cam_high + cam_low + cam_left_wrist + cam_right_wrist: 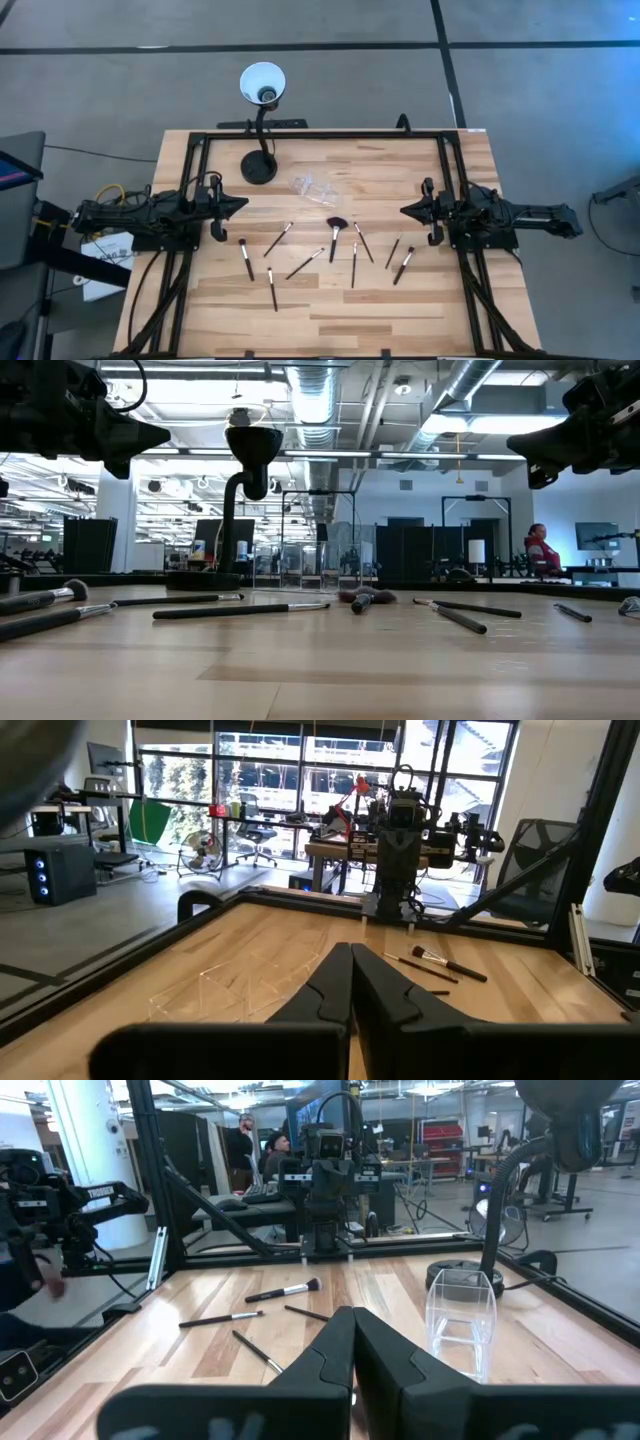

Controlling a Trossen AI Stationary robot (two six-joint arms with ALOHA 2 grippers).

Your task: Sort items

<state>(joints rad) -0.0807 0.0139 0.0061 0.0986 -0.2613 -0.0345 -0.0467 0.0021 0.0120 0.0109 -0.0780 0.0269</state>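
Note:
Several slim dark-handled makeup brushes lie flat and scattered across the middle of the wooden table (330, 310). Among them are a fan-headed one (336, 229), one at the left (246, 258) and one at the right (404, 265). My left gripper (243, 206) hovers shut at the table's left side, pointing level toward the middle, with nothing between its fingers (350, 952). My right gripper (404, 211) mirrors it at the right side, also shut and holding nothing (354, 1312). In the low view both grippers hang well above the brushes.
A black gooseneck lamp with a white-lined black shade (262, 82) stands on its round base (259, 167) at the far left of the table. A small clear plastic organizer stands next to it. Black frame rails (320, 135) border the table. A person (538, 550) sits far behind.

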